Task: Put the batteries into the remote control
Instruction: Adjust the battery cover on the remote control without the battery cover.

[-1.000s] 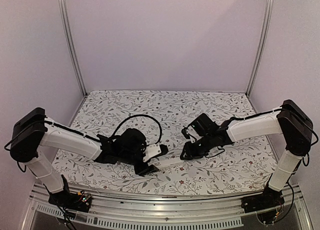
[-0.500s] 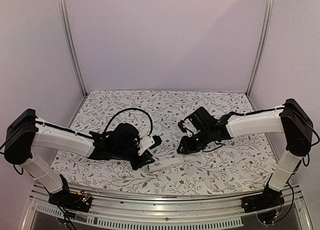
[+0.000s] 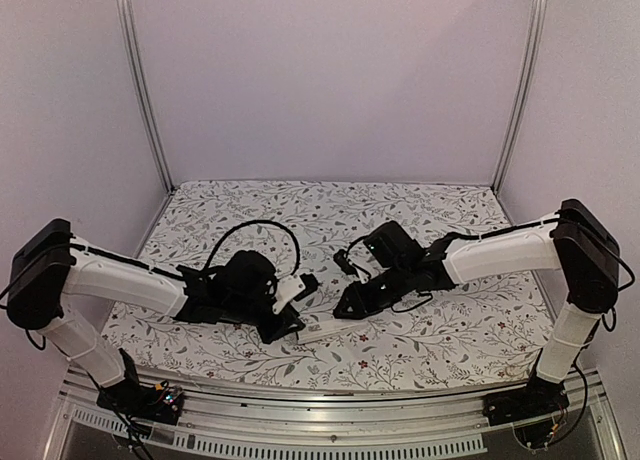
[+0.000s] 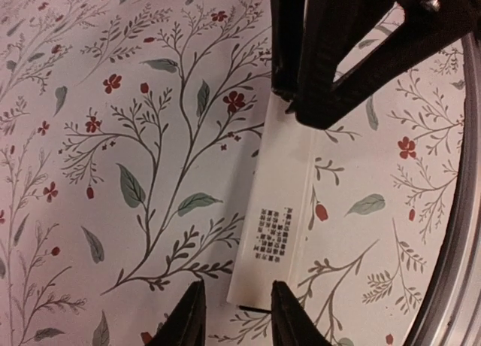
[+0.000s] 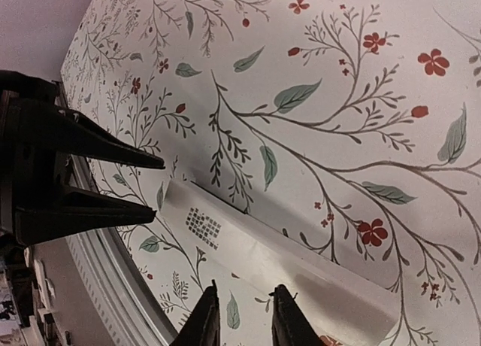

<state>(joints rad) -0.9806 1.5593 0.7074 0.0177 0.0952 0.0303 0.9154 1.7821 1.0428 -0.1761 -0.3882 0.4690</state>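
Two robot arms meet low over a floral tablecloth (image 3: 440, 215).

On the left, the left gripper (image 4: 237, 316) has its jaws only a little apart, straddling the near end of the remote control (image 4: 282, 195). One finger (image 4: 289, 316) appears to touch the remote's edge, and a sliver of cloth shows beside the other. Whether the jaws actually pinch it cannot be told.

In the middle, the remote control lies flat on the cloth, a slim white bar with a small dark dotted patch (image 4: 272, 233) near the left gripper's end.

On the right, the right gripper (image 5: 242, 316) hangs just beside the remote's long edge, its jaws narrowly parted with nothing between them.

No batteries are visible in any view.

The remote looks light and stiff, with a smooth plastic shell likely to slide on the cloth. It lies thin and flat, so the best hold is probably across its two long edges near one end. That would leave the rest of the body free for the other gripper to work.
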